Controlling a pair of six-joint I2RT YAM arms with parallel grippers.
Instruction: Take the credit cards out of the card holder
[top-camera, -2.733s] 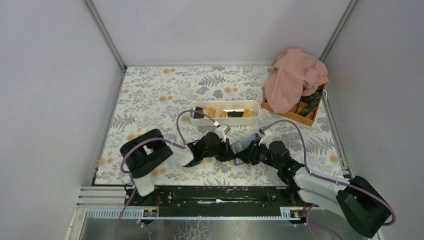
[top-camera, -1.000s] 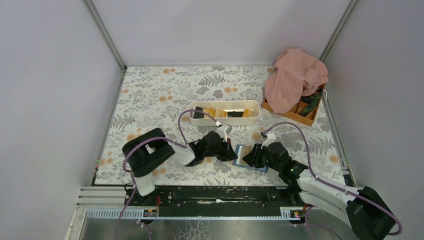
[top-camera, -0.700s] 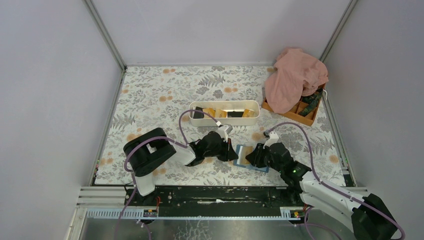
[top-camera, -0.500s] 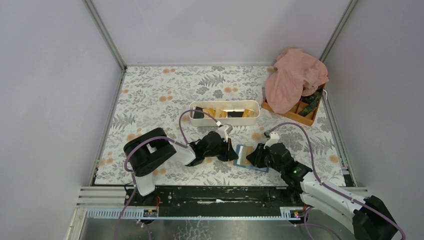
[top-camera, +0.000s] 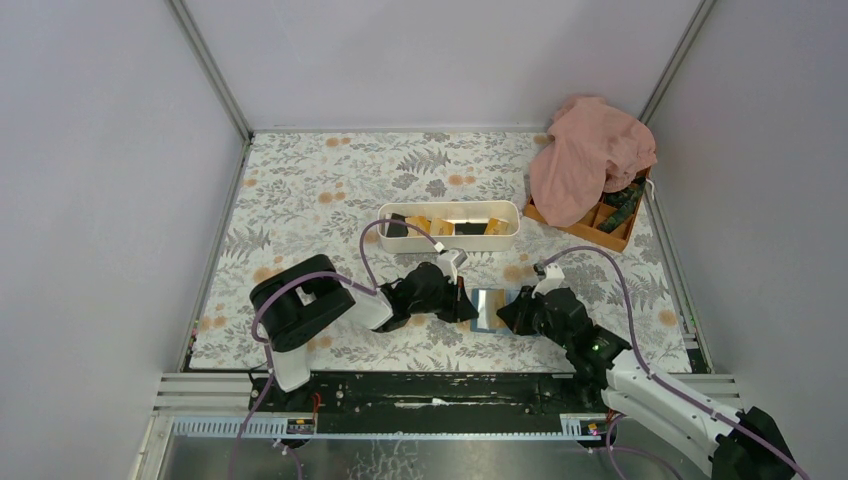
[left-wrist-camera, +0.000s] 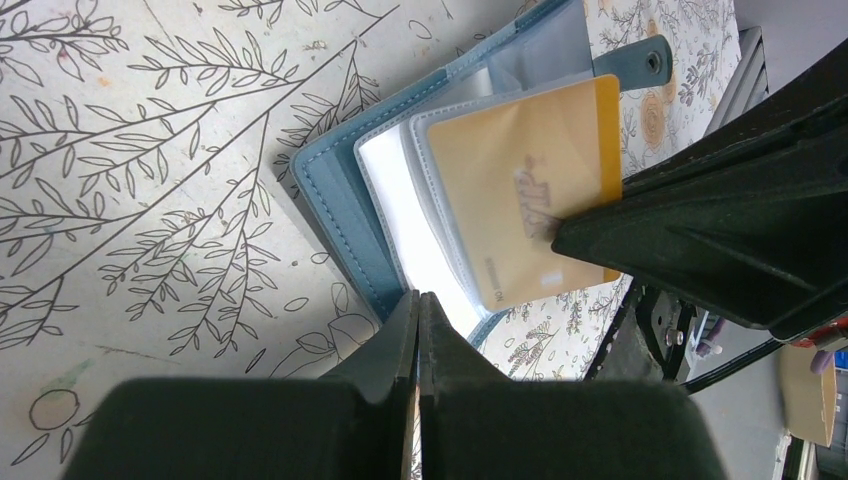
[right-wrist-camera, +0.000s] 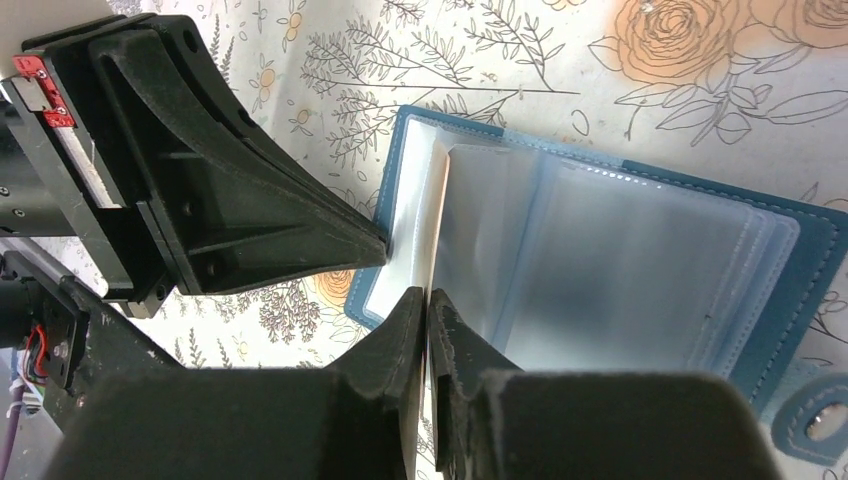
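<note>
The blue card holder (top-camera: 488, 308) lies open on the flowered mat between my two grippers, its clear sleeves fanned out (right-wrist-camera: 620, 250). An orange-yellow credit card (left-wrist-camera: 510, 180) sits in a sleeve that stands up from the case. My right gripper (right-wrist-camera: 427, 295) is shut on this card's thin edge; its black finger (left-wrist-camera: 700, 230) covers one corner of the card. My left gripper (left-wrist-camera: 418, 298) is shut with nothing between its jaws. Its tip rests on the holder's left edge (right-wrist-camera: 378, 245) beside the blue cover (left-wrist-camera: 340, 190).
A long white tray (top-camera: 450, 243) behind the grippers holds orange-yellow and black cards (top-camera: 442, 227). At the back right an orange compartment box (top-camera: 606, 232) lies partly under a pink cloth (top-camera: 588, 155). Purple cables loop over both arms.
My right gripper has shut on the card's edge and drawn slightly right. The sleeve with the card has risen from flat to upright. The left gripper has stayed shut in place.
</note>
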